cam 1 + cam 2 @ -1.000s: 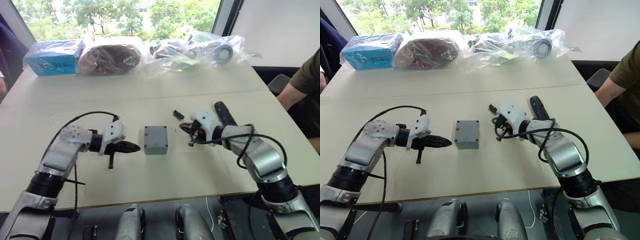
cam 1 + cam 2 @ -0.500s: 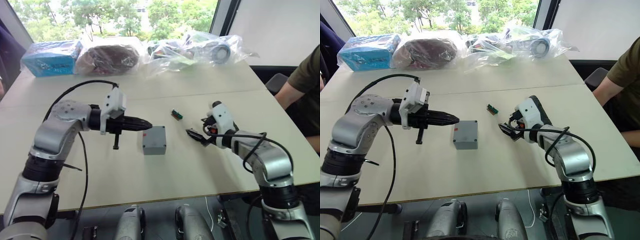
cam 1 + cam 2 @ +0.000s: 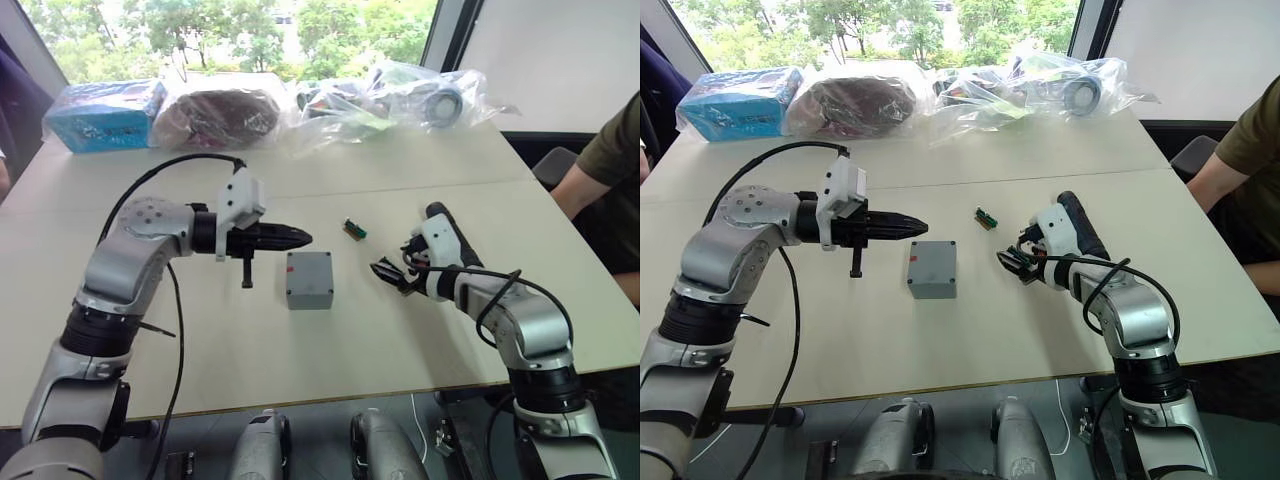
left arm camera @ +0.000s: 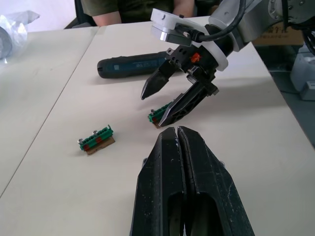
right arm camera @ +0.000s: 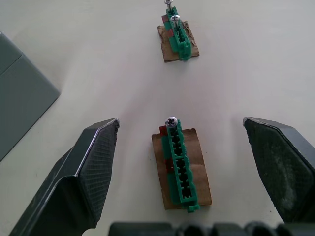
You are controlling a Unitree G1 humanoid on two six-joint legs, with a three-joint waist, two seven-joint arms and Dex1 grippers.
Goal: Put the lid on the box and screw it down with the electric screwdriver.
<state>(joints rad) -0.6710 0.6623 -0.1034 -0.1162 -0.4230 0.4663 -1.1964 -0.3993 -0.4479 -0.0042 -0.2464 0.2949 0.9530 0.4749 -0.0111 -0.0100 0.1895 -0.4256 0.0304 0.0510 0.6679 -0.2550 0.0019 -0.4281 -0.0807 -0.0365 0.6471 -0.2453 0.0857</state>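
Meanwhile the box (image 3: pixel 308 279) lies between the closed left gripper (image 3: pixel 300 238) and the open right gripper (image 3: pixel 388 273)

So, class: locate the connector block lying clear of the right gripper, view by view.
Left eye: connector block beyond the box.
Right eye: connector block likewise.
Left wrist: connector block, apart from the right gripper.
Right wrist: connector block beyond the nearer block.
Shared landmark: right gripper.

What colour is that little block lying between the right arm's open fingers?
The connector block is green on a brown base with a silver screw on top, clearest in the right wrist view.
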